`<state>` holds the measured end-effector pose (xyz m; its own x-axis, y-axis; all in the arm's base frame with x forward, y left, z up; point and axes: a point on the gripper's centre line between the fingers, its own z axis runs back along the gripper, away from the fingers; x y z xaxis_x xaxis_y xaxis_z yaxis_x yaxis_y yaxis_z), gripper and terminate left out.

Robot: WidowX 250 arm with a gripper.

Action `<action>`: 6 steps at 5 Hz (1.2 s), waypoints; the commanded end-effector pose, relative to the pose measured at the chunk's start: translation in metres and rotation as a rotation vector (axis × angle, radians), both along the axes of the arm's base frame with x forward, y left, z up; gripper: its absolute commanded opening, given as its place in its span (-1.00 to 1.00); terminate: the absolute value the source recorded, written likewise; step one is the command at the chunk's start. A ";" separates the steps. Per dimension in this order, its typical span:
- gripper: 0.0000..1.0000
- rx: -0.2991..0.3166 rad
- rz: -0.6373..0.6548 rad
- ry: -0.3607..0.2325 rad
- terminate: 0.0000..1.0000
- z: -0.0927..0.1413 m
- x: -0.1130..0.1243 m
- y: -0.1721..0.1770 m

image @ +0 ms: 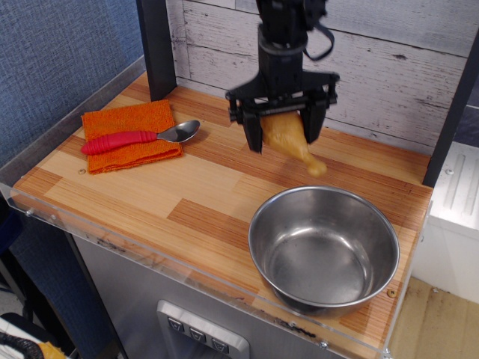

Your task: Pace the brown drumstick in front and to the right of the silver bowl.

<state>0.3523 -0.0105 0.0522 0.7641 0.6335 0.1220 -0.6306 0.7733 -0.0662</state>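
My black gripper hangs over the back of the wooden counter and is shut on the brown drumstick. The drumstick is tan and tilted, its bulbous end between the fingers and its bone tip pointing down to the right, a little above the wood. The silver bowl stands at the front right of the counter, below and to the right of the gripper. The drumstick tip hangs just behind the bowl's far rim.
An orange cloth lies at the back left with a red-handled spoon on it. A black post stands at the back left. A white plank wall runs behind the counter. The counter's clear front edge is near.
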 end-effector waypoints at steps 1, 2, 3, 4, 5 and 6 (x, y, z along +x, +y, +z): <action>-1.00 0.014 -0.034 -0.024 -1.00 -0.018 0.022 -0.019; -1.00 0.016 -0.057 -0.012 -1.00 -0.028 0.027 -0.026; -1.00 0.008 -0.074 -0.012 -1.00 -0.033 0.029 -0.030; 1.00 0.005 -0.082 0.004 -1.00 -0.033 0.026 -0.029; 1.00 0.001 -0.079 0.004 -1.00 -0.030 0.023 -0.027; 1.00 0.003 -0.071 -0.001 -1.00 -0.027 0.020 -0.024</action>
